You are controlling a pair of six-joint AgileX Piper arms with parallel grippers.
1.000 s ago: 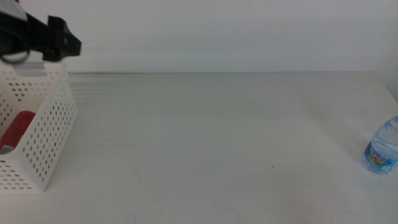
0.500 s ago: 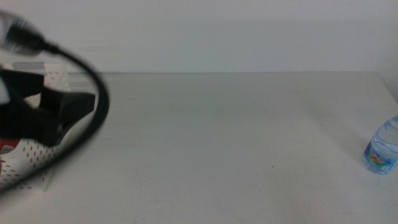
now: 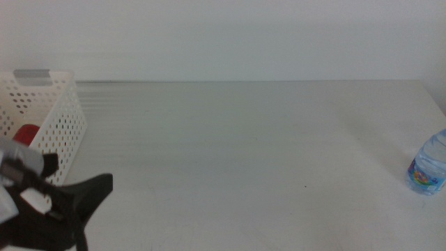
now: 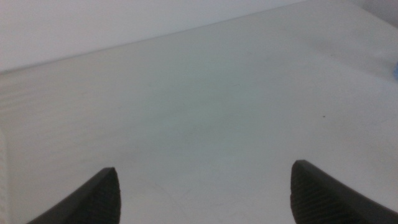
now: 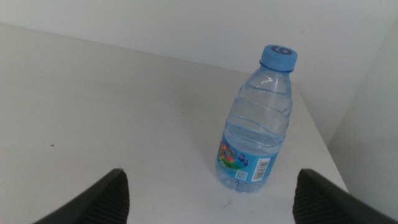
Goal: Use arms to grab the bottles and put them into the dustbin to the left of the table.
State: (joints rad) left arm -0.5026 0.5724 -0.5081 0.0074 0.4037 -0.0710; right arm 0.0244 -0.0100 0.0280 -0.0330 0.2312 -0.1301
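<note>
**Clear water bottle waits at the right edge**

Blue-capped water bottle [image 3: 428,171] stands upright at the frame's right edge. Right gripper [image 5: 208,196] faces it, jaws spread, empty; next it must close in. Left gripper [image 3: 59,209], released, sits lower left beside the dustbin [image 3: 66,122].

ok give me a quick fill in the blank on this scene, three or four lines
1. The water bottle stands upright near the table's ____ edge.
2. The bottle's cap is ____ in colour.
3. Inside the white dustbin a ____ item shows.
4. The left claw is ____ and holds nothing, above bare table in front of the dustbin; the right claw, also open, faces the bottle.

Missing words: right; blue; red; open
</note>
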